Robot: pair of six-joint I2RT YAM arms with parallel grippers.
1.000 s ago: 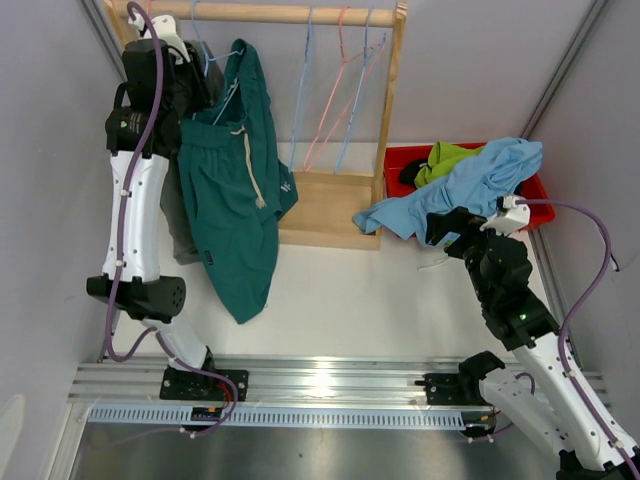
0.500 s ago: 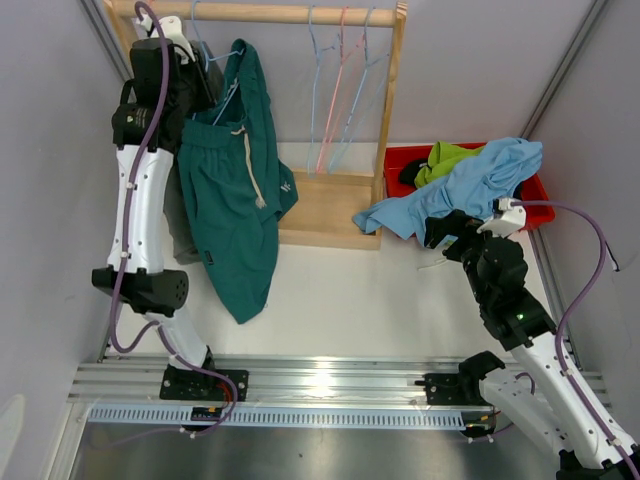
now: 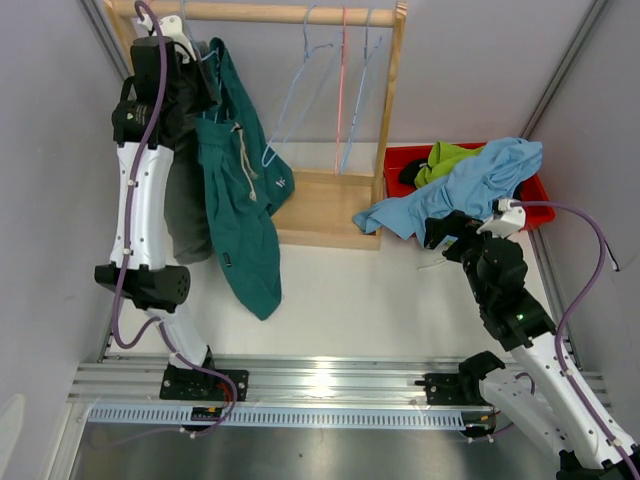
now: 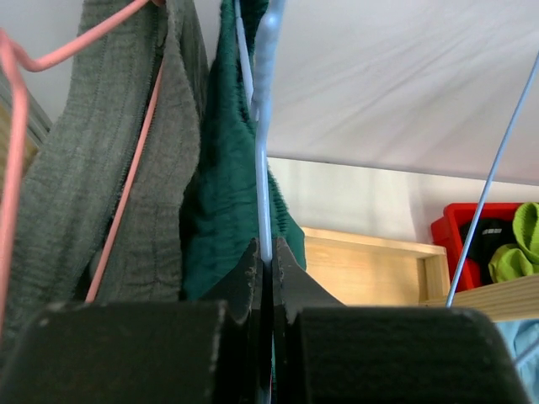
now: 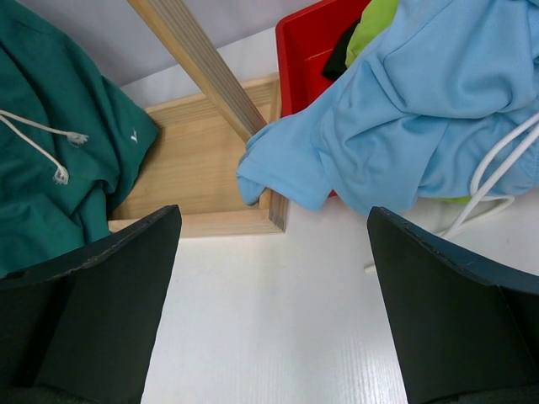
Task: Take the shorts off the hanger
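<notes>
Right, top view: dark teal shorts (image 3: 240,205) hang at the left end of the wooden rack (image 3: 280,14), with grey shorts (image 3: 185,220) beside them. Light blue shorts (image 3: 470,185) spill over the red bin (image 3: 400,155).

Left wrist: left pincer (image 4: 265,257) is clamped on the blue hanger (image 4: 264,168) wire, not cloth. A pull may drag hanger and shorts off together, or snag the grey pair.

Right wrist: right pincer (image 5: 271,227) is wide open and empty above the tabletop (image 5: 278,328), likely too far to catch a drop.

I've pinched my left gripper (image 4: 266,254) shut on the blue hanger (image 4: 263,135), teal shorts (image 3: 240,220) pulled narrower and slightly rightward at upper left, empty hangers (image 3: 343,80) swung.
</notes>
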